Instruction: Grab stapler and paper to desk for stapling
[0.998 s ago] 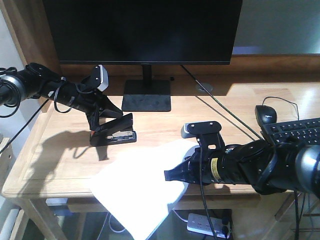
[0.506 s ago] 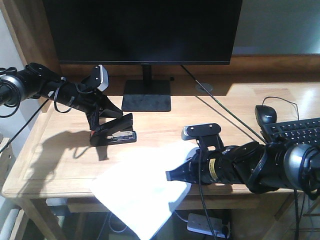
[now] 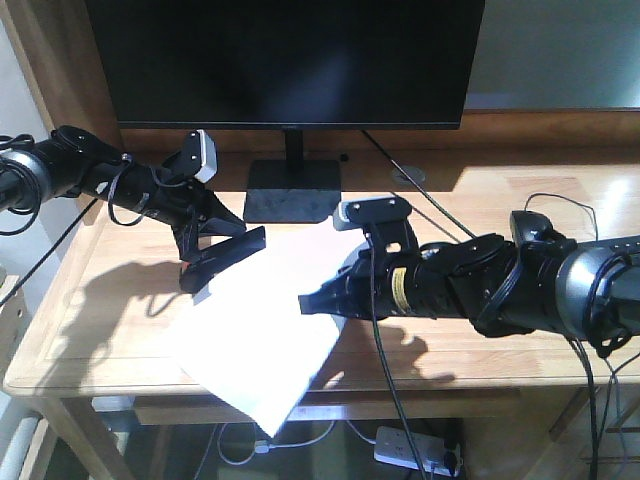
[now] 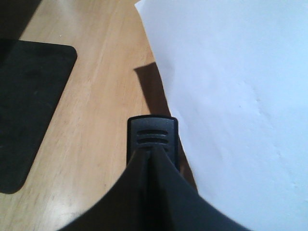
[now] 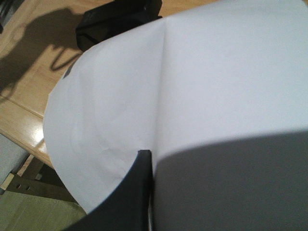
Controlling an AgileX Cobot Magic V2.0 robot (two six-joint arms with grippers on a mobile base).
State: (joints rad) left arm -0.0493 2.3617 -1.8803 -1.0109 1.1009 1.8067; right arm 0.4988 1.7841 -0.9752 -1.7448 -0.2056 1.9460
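The black stapler (image 3: 226, 254) stands tilted on the oak desk (image 3: 110, 320), left of centre. My left gripper (image 3: 203, 248) is shut on it from the left. In the left wrist view the shut fingers (image 4: 159, 173) clamp the stapler (image 4: 152, 132), whose ribbed end shows beyond them. The white paper (image 3: 255, 335) lies slanted, its upper edge against the stapler and its lower corner past the desk's front edge. My right gripper (image 3: 312, 300) is shut on the paper's right edge. In the right wrist view the paper (image 5: 159, 86) fills the frame over the gripper (image 5: 147, 156), with the stapler (image 5: 115, 17) beyond.
A large black monitor (image 3: 290, 60) stands at the back on a flat black base (image 3: 292, 192), also in the left wrist view (image 4: 29, 106). A black mouse (image 3: 532, 226) and cables (image 3: 430, 215) are at the right. A power strip (image 3: 415, 442) lies under the desk.
My right gripper has carried the paper left and back, up to the stapler, and the sheet now covers the stapler's lower front. My left gripper and the stapler have stayed put.
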